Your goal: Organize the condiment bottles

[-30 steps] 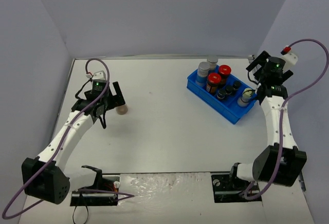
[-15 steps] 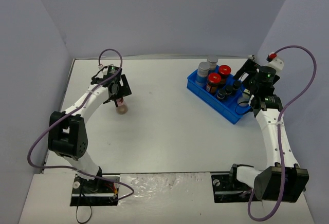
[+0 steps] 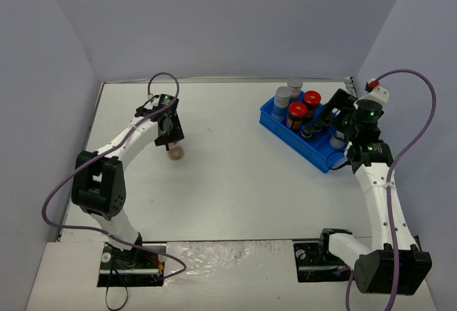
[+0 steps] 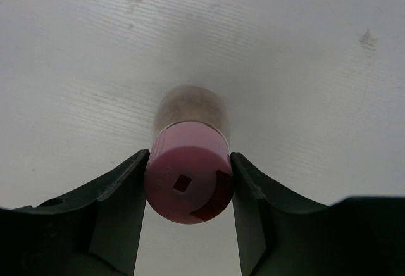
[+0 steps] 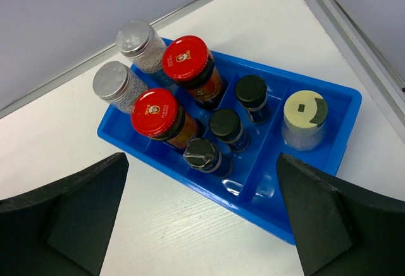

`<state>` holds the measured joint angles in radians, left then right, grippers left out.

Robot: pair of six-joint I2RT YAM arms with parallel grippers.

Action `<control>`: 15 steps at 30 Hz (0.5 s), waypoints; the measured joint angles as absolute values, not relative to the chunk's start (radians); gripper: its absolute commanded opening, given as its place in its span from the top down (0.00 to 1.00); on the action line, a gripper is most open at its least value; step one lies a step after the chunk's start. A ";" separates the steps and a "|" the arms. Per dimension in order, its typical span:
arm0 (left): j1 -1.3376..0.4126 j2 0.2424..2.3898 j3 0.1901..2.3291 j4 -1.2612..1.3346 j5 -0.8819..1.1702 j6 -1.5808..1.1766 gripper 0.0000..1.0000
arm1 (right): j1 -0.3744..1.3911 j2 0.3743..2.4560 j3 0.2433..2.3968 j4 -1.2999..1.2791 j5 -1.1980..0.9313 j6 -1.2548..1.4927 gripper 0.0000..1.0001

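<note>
Eight condiment jars (image 5: 155, 112) sit in the blue tray (image 5: 345, 114); only the pink-lidded jar (image 4: 188, 184) stands on the desk (image 4: 304, 67), well apart. The left gripper (image 4: 188, 159) jaws pinch its lid, and the right gripper (image 5: 202, 159) hangs over the tray, jaws wide; likely one carry and drop-in left.

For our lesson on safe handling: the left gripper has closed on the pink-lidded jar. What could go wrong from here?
1. The left gripper pinches the pink-lidded jar only at its lid; it might swing or slip when lifted.
2. The tray is crowded, so lowering it beside the cream-lidded jar could knock neighbours.
3. The right gripper hangs open over the tray, possibly in the way.
</note>
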<state>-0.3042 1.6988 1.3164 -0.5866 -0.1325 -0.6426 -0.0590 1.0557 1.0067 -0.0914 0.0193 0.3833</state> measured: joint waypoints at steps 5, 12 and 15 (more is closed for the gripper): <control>-0.436 1.715 1.361 -0.601 -0.123 -0.637 0.84 | -0.038 1.044 1.007 -0.095 -0.011 0.366 0.00; -0.691 1.786 1.493 -0.625 -0.116 -0.625 0.79 | -0.003 1.025 1.007 -0.098 -0.063 0.319 0.00; -0.772 1.834 1.552 -0.645 -0.120 -0.618 0.70 | 0.015 1.018 1.005 -0.104 -0.076 0.301 0.00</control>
<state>-0.7716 1.8340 1.5518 -0.6448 -0.1199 -0.6179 0.0153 1.0183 1.0051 -0.1036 -0.0761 0.3005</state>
